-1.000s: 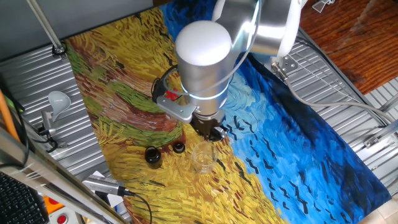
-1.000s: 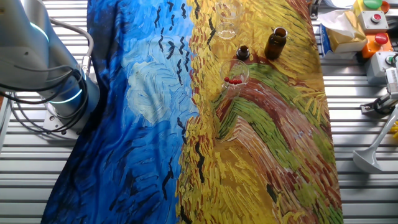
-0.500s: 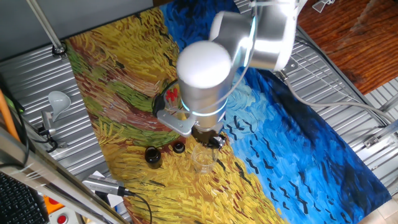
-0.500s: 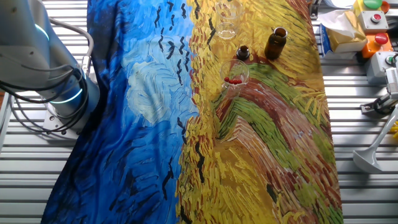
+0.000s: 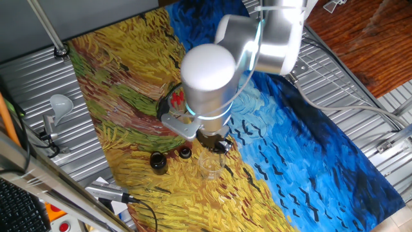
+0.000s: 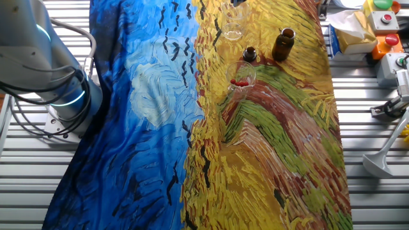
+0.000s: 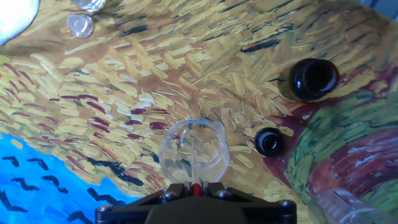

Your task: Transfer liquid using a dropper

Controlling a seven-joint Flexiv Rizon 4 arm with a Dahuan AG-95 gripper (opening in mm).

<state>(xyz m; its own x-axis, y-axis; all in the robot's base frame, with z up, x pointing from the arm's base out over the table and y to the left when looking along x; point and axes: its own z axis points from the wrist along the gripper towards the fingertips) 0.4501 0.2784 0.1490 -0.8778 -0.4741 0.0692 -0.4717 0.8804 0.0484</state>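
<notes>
In the hand view my gripper [image 7: 196,186] is shut on the dropper's red bulb [image 7: 197,190]. Its thin clear tube [image 7: 194,155] points down into a clear glass beaker [image 7: 193,153] directly below. From the one fixed view the gripper [image 5: 215,140] hangs just above that beaker [image 5: 210,165]. A wide-mouthed brown bottle [image 7: 314,79] and a smaller dark bottle [image 7: 269,142] stand open to the right of the beaker. A glass holding more red-bulbed droppers [image 5: 178,98] stands behind the arm. The other fixed view shows the beaker [image 6: 233,30] but not the gripper.
The painted cloth [image 6: 268,147] covers the table, blue on one half and yellow on the other. A small clear cap [image 7: 80,25] lies at the upper left of the hand view. The arm's base [image 6: 61,96] stands at the blue side. Button boxes [image 6: 386,25] sit beyond the yellow edge.
The arm has come down slightly, and the glass of red droppers still shows behind it. The gripper stays over the beaker with the dropper in it.
</notes>
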